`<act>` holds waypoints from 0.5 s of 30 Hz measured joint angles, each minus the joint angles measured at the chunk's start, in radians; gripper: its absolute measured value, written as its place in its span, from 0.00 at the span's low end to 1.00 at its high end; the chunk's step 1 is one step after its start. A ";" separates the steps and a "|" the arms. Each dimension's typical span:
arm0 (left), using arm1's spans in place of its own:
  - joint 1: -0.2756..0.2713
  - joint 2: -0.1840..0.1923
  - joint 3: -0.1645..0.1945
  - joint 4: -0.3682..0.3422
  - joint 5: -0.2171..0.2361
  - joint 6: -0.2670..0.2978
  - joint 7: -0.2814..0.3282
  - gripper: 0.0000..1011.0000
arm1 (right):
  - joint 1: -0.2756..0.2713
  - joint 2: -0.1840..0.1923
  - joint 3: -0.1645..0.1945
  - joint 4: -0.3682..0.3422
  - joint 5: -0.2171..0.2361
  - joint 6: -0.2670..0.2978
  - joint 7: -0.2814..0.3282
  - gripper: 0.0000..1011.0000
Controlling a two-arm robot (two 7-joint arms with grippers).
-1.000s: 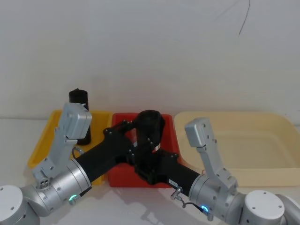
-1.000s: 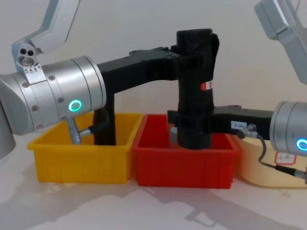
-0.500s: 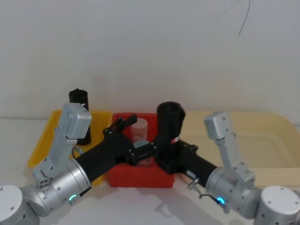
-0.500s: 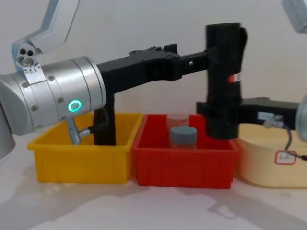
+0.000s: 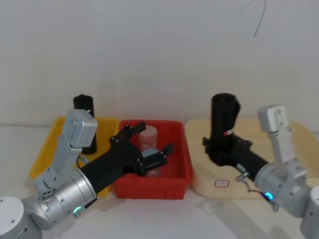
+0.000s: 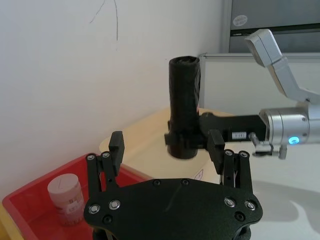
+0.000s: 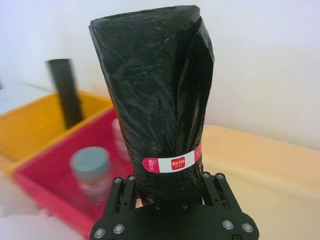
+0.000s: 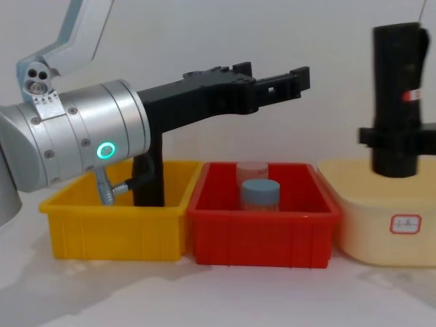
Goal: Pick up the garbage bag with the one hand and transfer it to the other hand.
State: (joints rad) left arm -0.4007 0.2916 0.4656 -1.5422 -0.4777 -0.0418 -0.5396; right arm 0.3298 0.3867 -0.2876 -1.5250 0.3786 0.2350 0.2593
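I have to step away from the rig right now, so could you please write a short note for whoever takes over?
Left tool: open and empty, above the red bin.
Right tool: shut on the garbage bag, holding it upright above the beige tub.
Done: the bag is in the right tool alone, so the transfer looks complete.
Left: probably nothing; the task asks for no set-down.

Head looks down, chest looks level, both share red bin (image 5: 149,190)
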 joint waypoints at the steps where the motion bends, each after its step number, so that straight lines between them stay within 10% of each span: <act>1: 0.000 0.000 0.000 0.000 0.000 0.000 0.000 0.99 | 0.002 0.005 0.012 0.004 -0.002 0.003 -0.009 0.53; 15: 0.000 0.000 0.000 0.000 0.000 0.000 0.000 0.99 | 0.030 0.056 0.107 0.070 -0.035 0.024 -0.083 0.64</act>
State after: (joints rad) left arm -0.4007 0.2915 0.4656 -1.5422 -0.4777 -0.0418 -0.5396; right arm 0.3600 0.4428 -0.1803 -1.4554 0.3434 0.2587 0.1759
